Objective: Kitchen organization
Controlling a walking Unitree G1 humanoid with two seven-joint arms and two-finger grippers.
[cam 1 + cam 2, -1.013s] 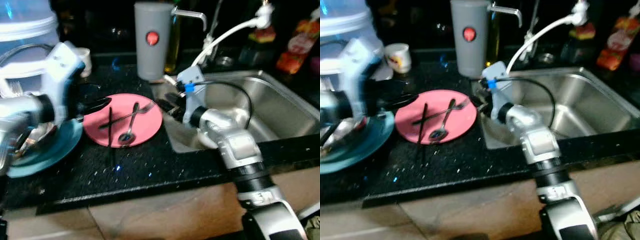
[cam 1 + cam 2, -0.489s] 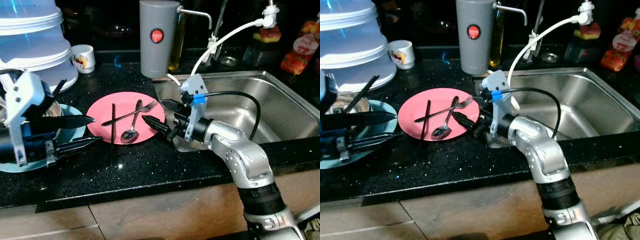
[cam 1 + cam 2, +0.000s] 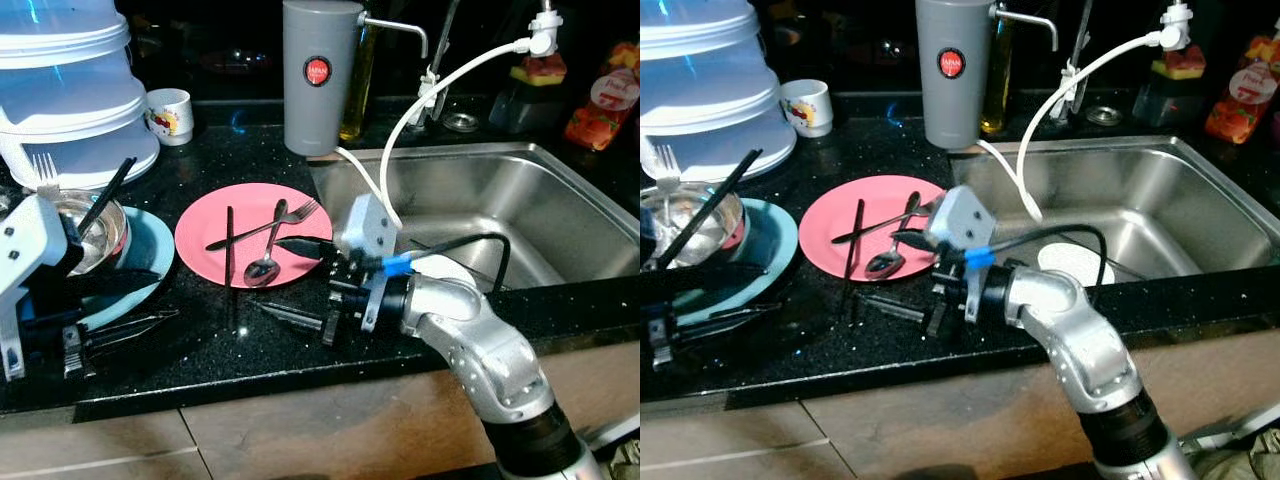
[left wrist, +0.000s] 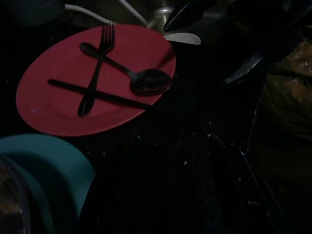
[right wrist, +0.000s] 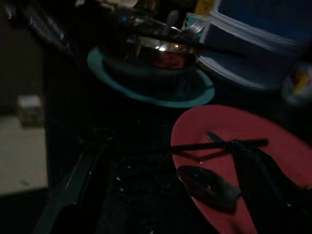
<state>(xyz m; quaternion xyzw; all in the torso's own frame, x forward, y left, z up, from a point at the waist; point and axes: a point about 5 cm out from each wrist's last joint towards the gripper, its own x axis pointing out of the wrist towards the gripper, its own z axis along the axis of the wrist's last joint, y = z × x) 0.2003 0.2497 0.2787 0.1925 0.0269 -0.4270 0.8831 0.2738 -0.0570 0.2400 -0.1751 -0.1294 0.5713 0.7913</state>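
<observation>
the pink plate (image 3: 250, 235) lay on the black counter (image 3: 260, 350), left of the steel sink (image 3: 500, 210). on the plate rested a fork (image 3: 265, 225), a spoon (image 3: 264, 262) and a black chopstick (image 3: 228, 248); fork and spoon crossed each other, and the chopstick's near end ran past the plate's rim onto the counter.

the right gripper (image 3: 290, 280) lay low over the counter at the plate's near right edge. its fingers (image 3: 290, 315) were spread wide apart and held nothing: one finger reached over the plate's edge close to the spoon, the other lay along the counter in front of the plate. whether either tip touched the plate could not be determined.

the left gripper (image 3: 140, 305) sat at the near left of the counter, pointing toward the plate. its fingers (image 3: 135, 325) were apart and empty, the upper one over the rim of a teal plate (image 3: 150, 270), the lower one just above the counter.

the teal plate carried a steel bowl (image 3: 95, 225) with a black utensil standing in it. behind stood stacked white containers (image 3: 70, 90), a small cup (image 3: 170, 112) and a grey canister (image 3: 320, 75). a white plate (image 3: 1075, 265) lay in the sink.
</observation>
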